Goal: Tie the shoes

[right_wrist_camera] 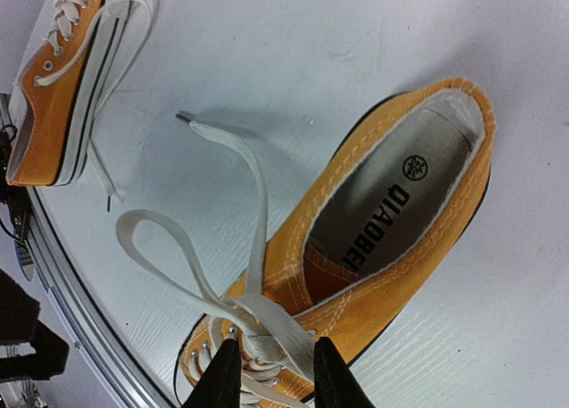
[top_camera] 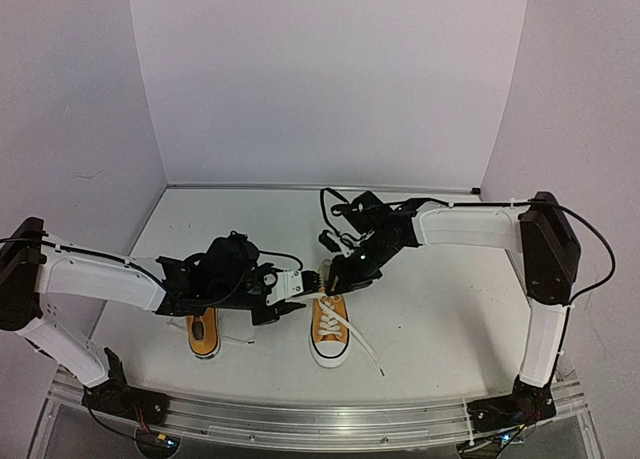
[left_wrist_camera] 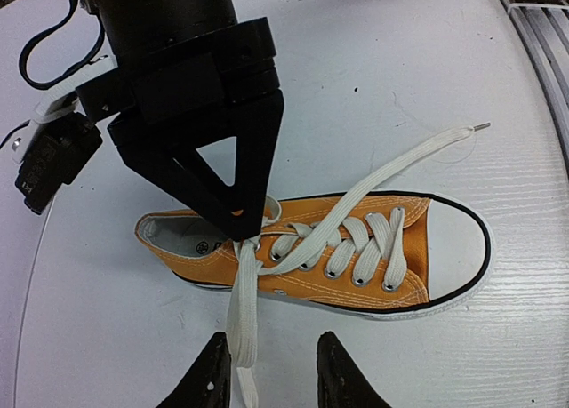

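Two orange shoes stand on the white table. The right shoe [top_camera: 330, 331] [left_wrist_camera: 356, 248] [right_wrist_camera: 400, 221] has loose white laces. One lace [left_wrist_camera: 240, 310] hangs from the top eyelets and runs down beside the left finger [left_wrist_camera: 212, 377] of my left gripper [left_wrist_camera: 276, 372] [top_camera: 303, 285], which is open just off the shoe's side. My right gripper [right_wrist_camera: 276, 377] [top_camera: 326, 277] sits over the top eyelets, jaws apart, with crossed lace [right_wrist_camera: 289, 341] between them. The other lace [left_wrist_camera: 400, 164] trails past the toe. My left arm partly covers the left shoe [top_camera: 203, 333] [right_wrist_camera: 67, 79].
A metal rail [top_camera: 320, 419] runs along the table's near edge, close to the toes of both shoes. The pale walls [top_camera: 330, 79] close in the back and sides. A black cable [top_camera: 335, 204] loops over the right forearm.
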Robot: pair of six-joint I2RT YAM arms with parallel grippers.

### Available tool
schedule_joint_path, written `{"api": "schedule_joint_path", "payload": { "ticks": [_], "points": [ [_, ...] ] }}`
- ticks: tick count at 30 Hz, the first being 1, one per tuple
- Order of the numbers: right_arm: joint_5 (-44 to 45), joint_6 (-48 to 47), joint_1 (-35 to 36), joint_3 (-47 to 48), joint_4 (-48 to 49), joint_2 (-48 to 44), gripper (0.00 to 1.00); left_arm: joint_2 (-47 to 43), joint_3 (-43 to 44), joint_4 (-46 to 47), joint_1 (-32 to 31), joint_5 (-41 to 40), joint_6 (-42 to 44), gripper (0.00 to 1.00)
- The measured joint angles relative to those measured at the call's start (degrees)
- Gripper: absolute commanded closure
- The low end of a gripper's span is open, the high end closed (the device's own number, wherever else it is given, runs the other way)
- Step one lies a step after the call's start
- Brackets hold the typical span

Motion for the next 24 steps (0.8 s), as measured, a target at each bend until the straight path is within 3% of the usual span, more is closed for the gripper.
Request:
{"api": "schedule_joint_path", "payload": {
  "ticks": [11, 24],
  "points": [
    [0.1, -1.2, 0.0, 0.0, -0.6, 0.1, 1.0, 0.0, 0.0, 0.0, 0.0, 0.5, -0.2, 0.68],
    [0.6, -1.1, 0.0, -0.2, -0.8, -0.7, 1.0, 3.2, 1.1, -0.5, -0.4, 1.9, 3.2, 0.75]
  ]
}}
